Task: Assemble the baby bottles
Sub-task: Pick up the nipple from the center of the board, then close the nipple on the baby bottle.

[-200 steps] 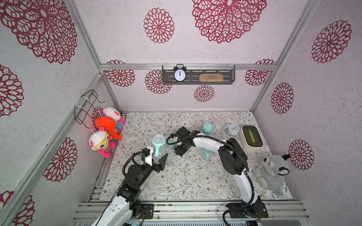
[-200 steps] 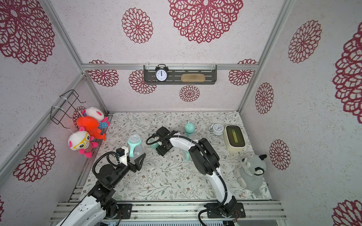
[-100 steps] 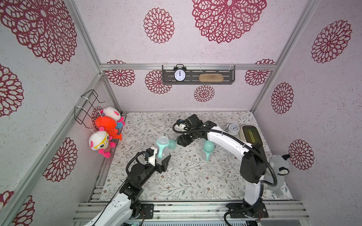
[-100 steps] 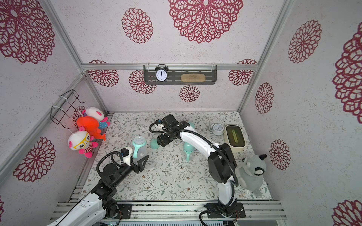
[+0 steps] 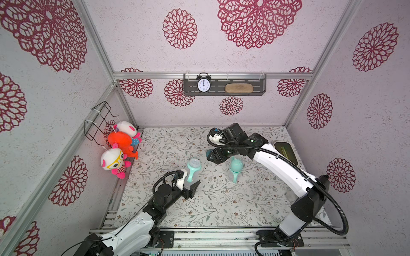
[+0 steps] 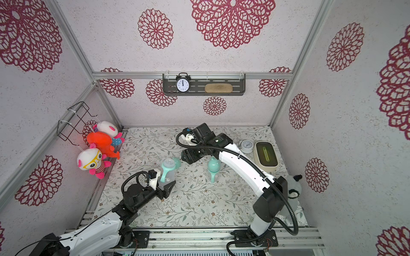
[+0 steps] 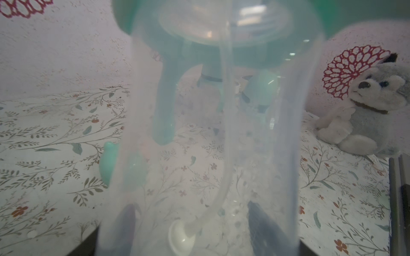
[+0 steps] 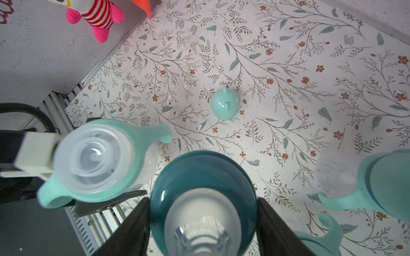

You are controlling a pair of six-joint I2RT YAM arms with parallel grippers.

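A clear baby bottle with mint handles is held upright in the air left of the table's middle, and my left gripper is shut on its lower body. It fills the left wrist view, where the bottle has a straw inside. Just behind and to its right, my right gripper is shut on a dark teal nipple collar, held above the table. A second bottle with its mint cap on stands right of centre. A loose mint eared cap lies behind the held bottle.
Against the right wall are a cream box with a green lid, a small white dial and a grey plush animal. Plush toys hang on the left wall. On the back wall a shelf carries an alarm clock.
My left gripper has carried its bottle to the right. The right arm has swung its elbow out to the right, with the collar still in its jaws near the bottle.
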